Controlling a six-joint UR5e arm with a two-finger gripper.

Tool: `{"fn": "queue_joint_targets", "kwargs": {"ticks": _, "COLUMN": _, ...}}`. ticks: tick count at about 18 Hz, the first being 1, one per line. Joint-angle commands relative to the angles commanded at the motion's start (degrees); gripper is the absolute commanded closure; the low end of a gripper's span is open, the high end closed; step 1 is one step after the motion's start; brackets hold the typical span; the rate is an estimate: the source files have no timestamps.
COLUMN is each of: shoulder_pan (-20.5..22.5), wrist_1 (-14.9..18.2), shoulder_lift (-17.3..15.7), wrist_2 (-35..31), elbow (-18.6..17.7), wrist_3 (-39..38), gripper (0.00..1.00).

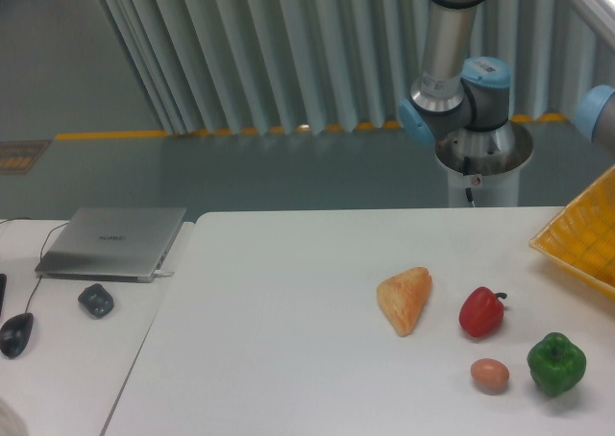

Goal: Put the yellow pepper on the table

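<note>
**A:** White tabletop (288, 359) fills the foreground. What sits on it, starting closest to us?

**B:** Nearest, at the right, a green pepper (556, 363) with a brown egg (490, 375) just beside it. Behind those a red pepper (481, 311), and left of it a wedge of bread (405, 299). On the separate surface at the left lie a mouse (15, 334), a small dark object (96, 300) and a closed laptop (113, 241).

**A:** And the yellow pepper?

**B:** Not visible anywhere. A yellow mesh basket (584, 242) pokes in at the right edge, so I'd guess the pepper lies in it (out of shot, if so).

**A:** The end effector?

**B:** Out of view. Only the arm's base (483, 153) and joints show at the back, in front of the ribbed wall, with one elbow (598, 114) heading off to the right.

**A:** Risks?

**B:** The grasp would happen off camera, so a glossy round pepper slipping can't be checked. When set down, it could roll, or land against the red pepper or egg if placed too near that cluster.
</note>
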State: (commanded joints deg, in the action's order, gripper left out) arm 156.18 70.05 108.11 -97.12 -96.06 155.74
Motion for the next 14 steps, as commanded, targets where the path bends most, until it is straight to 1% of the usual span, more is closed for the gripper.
{"fn": "queue_joint_targets", "kwargs": {"ticks": 8, "shoulder_pan": -0.17, "wrist_1": -0.35, "shoulder_lift": 0.79, "wrist_2": 0.09, "elbow": -0.53, "wrist_3": -0.44, "gripper": 0.00}}
{"fn": "queue_joint_targets", "kwargs": {"ticks": 9, "shoulder_pan": -0.17, "wrist_1": -0.79, "shoulder_lift": 1.49, "wrist_2": 0.09, "elbow": -0.35, "wrist_3": -0.53, "gripper": 0.00}}
{"fn": "queue_joint_targets", "kwargs": {"ticks": 10, "shoulder_pan": -0.26, "wrist_1": -2.10, "shoulder_lift": 2.45, "wrist_2": 0.09, "elbow": -0.44, "wrist_3": -0.53, "gripper": 0.00}}
{"fn": "queue_joint_targets", "kwargs": {"ticks": 11, "shoulder_pan": -0.17, "wrist_1": -2.98, "shoulder_lift": 2.46, "wrist_2": 0.00, "elbow": -0.70, "wrist_3": -0.44, "gripper": 0.00}}
{"fn": "queue_joint_targets", "kwargs": {"ticks": 14, "shoulder_pan": -0.09, "wrist_1": -2.99, "shoulder_lift": 2.29, "wrist_2": 0.00, "elbow": -0.70, "wrist_3": -0.18, "gripper": 0.00}}
